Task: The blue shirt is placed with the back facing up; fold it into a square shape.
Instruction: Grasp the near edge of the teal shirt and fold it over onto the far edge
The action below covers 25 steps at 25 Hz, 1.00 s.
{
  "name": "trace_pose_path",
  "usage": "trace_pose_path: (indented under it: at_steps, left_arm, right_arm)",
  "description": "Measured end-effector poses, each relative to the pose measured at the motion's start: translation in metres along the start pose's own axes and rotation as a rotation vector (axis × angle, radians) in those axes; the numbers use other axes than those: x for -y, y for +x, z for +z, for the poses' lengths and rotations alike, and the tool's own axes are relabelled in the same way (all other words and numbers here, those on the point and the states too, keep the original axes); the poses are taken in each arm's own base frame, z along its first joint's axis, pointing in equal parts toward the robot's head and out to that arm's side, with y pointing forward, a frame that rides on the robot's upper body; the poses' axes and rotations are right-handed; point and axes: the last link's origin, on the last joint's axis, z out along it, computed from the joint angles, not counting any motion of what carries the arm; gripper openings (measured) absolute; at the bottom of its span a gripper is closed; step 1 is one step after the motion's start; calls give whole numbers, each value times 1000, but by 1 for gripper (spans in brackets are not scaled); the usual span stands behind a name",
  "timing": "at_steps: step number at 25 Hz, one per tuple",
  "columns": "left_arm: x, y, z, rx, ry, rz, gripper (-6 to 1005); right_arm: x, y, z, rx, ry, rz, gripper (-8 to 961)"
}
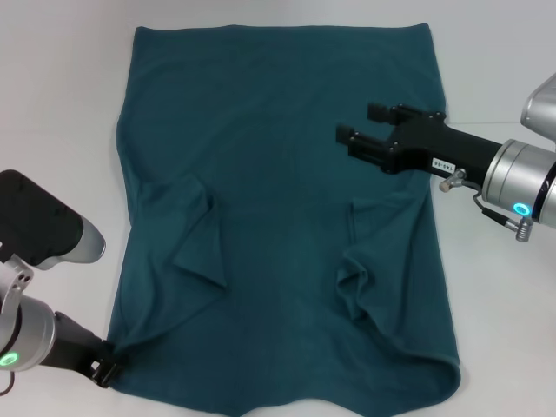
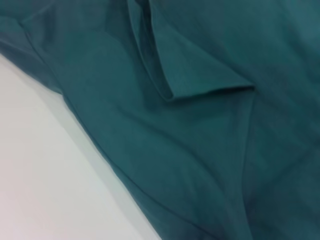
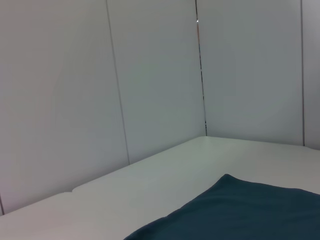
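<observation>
The blue shirt [image 1: 278, 174] lies flat on the white table [image 1: 61, 104], plain side up, with both sleeves folded inward: one [image 1: 201, 239] on the left, one [image 1: 365, 278] on the right. My left gripper [image 1: 108, 368] is at the shirt's near left corner, shut on the fabric edge, and creases run toward it. The left wrist view shows the shirt [image 2: 200, 150] close up with a folded sleeve edge [image 2: 210, 92]. My right gripper [image 1: 360, 126] is open and empty, hovering over the shirt's right side. The right wrist view shows only a far corner of the shirt [image 3: 250, 210].
The white table surrounds the shirt on all sides [image 1: 486, 261]. White wall panels [image 3: 150, 75] stand behind the table's far edge. The shirt's near hem reaches the table's front.
</observation>
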Motion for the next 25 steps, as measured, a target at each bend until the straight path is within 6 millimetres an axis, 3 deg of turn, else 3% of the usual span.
trace_pose_path:
  at_steps: [8, 10, 25]
  left_arm:
    - [-1, 0, 1, 0, -2, -1, 220]
    - [-1, -1, 1, 4, -8, -2, 58]
    - [-4, -5, -15, 70, -45, 74, 36]
  right_arm:
    - [1, 0, -3, 10, 0, 10, 696]
    - [1, 1, -3, 9, 2, 14, 696]
    - [2, 1, -4, 5, 6, 34, 695]
